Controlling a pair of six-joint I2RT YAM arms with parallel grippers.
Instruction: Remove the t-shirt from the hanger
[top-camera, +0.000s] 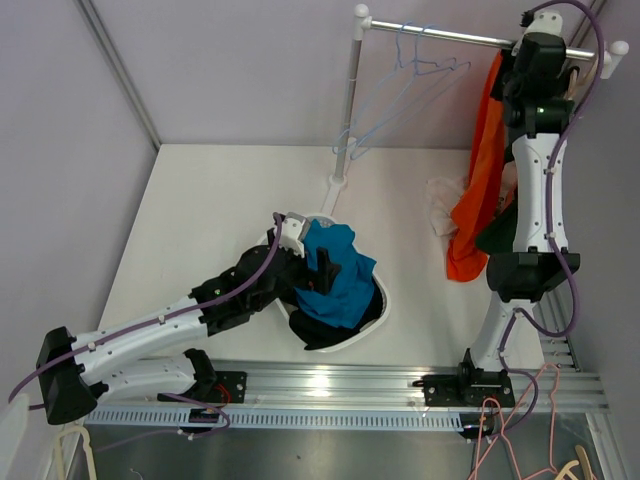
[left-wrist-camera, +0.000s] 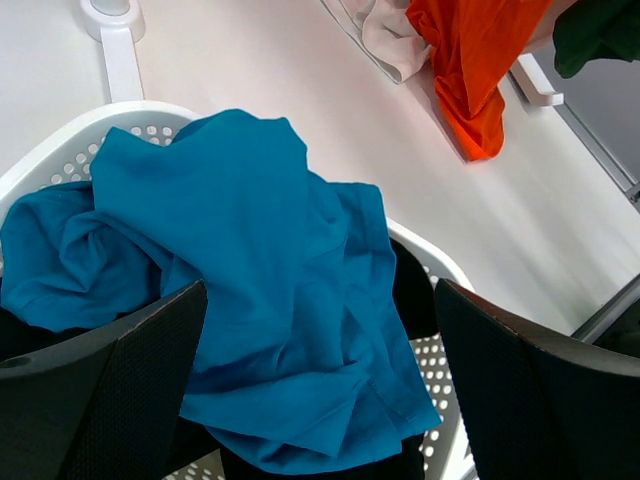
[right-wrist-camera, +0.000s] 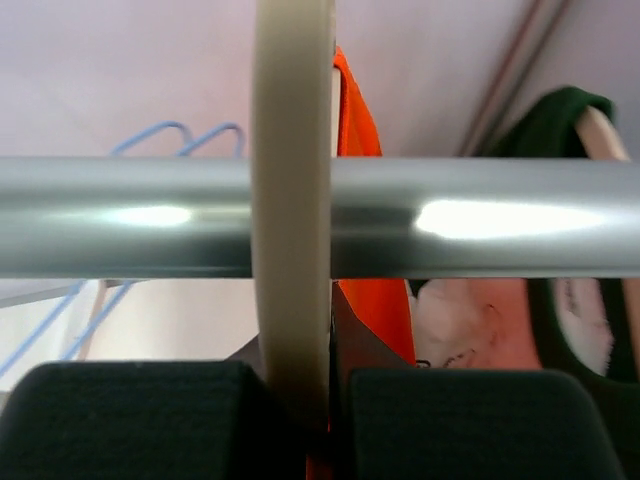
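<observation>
The orange t-shirt (top-camera: 478, 180) hangs at the right end of the metal rail (top-camera: 440, 36), its lower part reaching down to the table. The same t-shirt (right-wrist-camera: 362, 120) shows behind the rail (right-wrist-camera: 480, 230) in the right wrist view. The hanger's cream hook (right-wrist-camera: 292, 200) loops over that rail. My right gripper (right-wrist-camera: 330, 405) is shut on the hook just below the rail. My left gripper (left-wrist-camera: 320, 310) is open over a blue t-shirt (left-wrist-camera: 250, 250) heaped in a white basket (left-wrist-camera: 60, 150), with nothing between its fingers.
Empty blue wire hangers (top-camera: 405, 85) hang on the rail's left part, beside the rack's post (top-camera: 347, 110). A pale garment (top-camera: 440, 210) lies on the table by the orange t-shirt. A dark green garment (right-wrist-camera: 550, 125) hangs to its right. The basket (top-camera: 383, 300) sits front centre.
</observation>
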